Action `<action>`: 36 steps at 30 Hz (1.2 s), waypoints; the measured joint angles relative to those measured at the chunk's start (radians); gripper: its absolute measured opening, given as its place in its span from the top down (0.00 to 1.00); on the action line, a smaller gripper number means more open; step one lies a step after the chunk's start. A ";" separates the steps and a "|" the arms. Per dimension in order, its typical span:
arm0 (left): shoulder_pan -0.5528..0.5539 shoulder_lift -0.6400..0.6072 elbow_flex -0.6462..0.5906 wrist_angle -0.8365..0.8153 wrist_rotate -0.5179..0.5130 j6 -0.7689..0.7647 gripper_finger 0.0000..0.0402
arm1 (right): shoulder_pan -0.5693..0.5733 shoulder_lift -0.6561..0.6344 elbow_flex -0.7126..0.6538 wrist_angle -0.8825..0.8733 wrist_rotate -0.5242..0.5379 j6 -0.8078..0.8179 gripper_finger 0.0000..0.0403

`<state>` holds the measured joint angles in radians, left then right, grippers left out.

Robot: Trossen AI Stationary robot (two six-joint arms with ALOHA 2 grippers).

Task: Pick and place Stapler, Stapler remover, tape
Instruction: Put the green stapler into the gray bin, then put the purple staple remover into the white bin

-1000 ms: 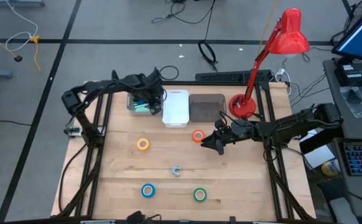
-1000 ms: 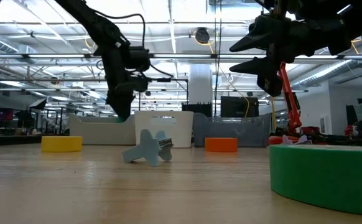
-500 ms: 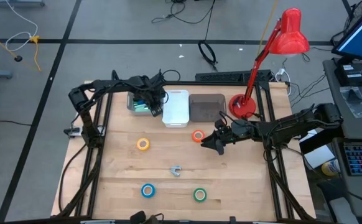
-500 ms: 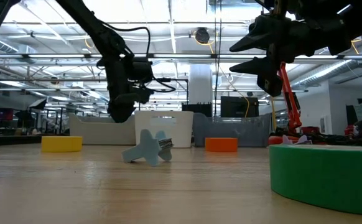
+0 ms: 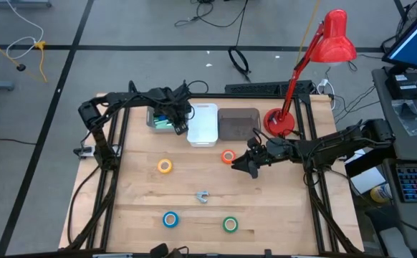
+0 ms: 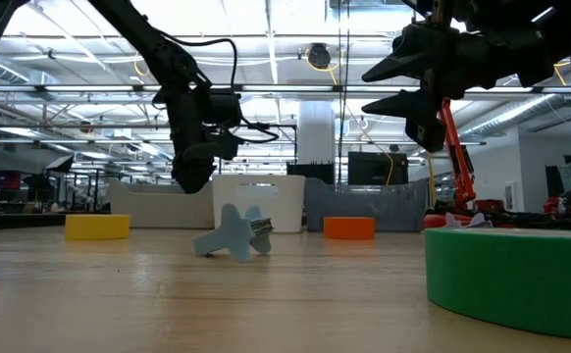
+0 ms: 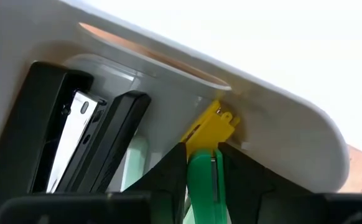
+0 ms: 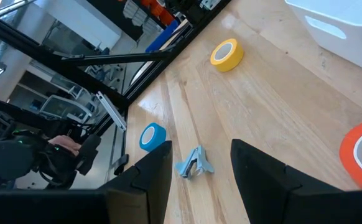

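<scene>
Pale wooden table [image 5: 280,208] seen from above: the left gripper [image 5: 174,119] hangs over a clear bin [image 5: 152,119] beside a white bin [image 5: 202,124] and a grey bin [image 5: 238,123]; the right gripper [image 5: 241,168] hovers by the orange tape [image 5: 228,156], a red lamp [image 5: 316,64] behind. Yellow tape [image 5: 165,166], blue tape [image 5: 170,219], green tape [image 5: 230,224] and the staple remover [image 5: 202,196] lie apart

Low view: right fingers spread, nothing between them

Left wrist: its fingers clamp a green-and-yellow object [image 7: 204,168] beside the stapler [image 7: 75,137] in the bin

Right wrist: the remover lies between the open fingers
</scene>
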<state>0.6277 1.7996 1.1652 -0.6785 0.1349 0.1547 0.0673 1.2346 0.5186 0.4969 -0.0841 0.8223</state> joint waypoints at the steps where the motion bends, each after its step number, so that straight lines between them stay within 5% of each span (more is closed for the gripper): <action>1: 0.000 0.000 0.000 0.000 0.000 0.000 0.78 | 0.000 0.000 0.000 0.000 0.000 0.000 0.61; 16: 0.001 -0.011 0.000 -0.024 -0.006 -0.017 0.41 | 0.000 0.000 0.000 0.000 0.000 0.000 0.61; 26: -0.001 -0.165 -0.001 -0.104 -0.020 -0.062 0.41 | 0.000 0.000 0.000 0.000 -0.011 -0.027 0.61; 36: -0.079 -0.417 -0.001 -0.137 0.011 -0.296 0.43 | 0.007 0.000 0.000 -0.001 -0.052 -0.099 0.61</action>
<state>0.5486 1.3824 1.1641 -0.8154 0.1454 -0.1411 0.0742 1.2346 0.5186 0.4961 -0.1360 0.7235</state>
